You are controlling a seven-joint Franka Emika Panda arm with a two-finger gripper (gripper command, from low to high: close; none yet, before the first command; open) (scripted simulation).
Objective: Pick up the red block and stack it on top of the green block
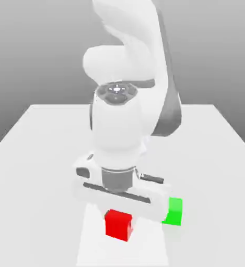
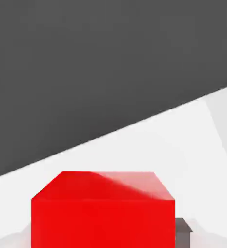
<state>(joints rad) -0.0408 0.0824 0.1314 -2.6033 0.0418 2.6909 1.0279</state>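
Exterior view, left to right: we see the gripper (image 1: 120,208) lowered over the red block (image 1: 118,225), its fingers closed on that cube, which sits directly beneath the hand on the white table (image 1: 35,156). Just beside the hand, toward the view's right, stands the green block (image 1: 172,211). We judge the grasp step complete; next comes a lift, then a short carry over the green cube. Both are plain, matte, similar-sized cubes.
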